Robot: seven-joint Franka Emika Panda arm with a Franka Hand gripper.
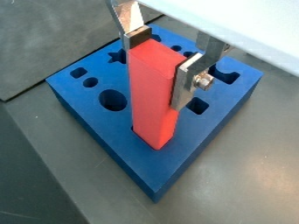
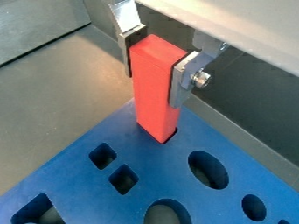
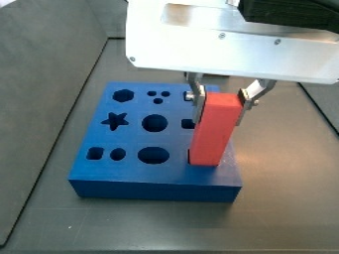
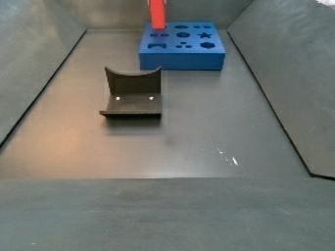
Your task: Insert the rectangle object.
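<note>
My gripper (image 1: 162, 61) is shut on the rectangle object (image 1: 156, 92), a tall red block held upright by its upper end, as both wrist views show (image 2: 159, 61). The block (image 3: 215, 129) sits in the blue board (image 3: 133, 139), close to one edge and beside the rows of shaped holes. Its lower end is in a rectangular hole, below the board's top face (image 1: 233, 92). A side view shows the block (image 4: 156, 12) at the board's (image 4: 183, 61) far left corner, with the gripper out of frame.
The fixture (image 4: 131, 93), a dark curved bracket on a base plate, stands on the grey floor in front of the board. Dark sloping walls close in the floor on both sides. The board (image 2: 158, 171) has round, square, star and oval holes.
</note>
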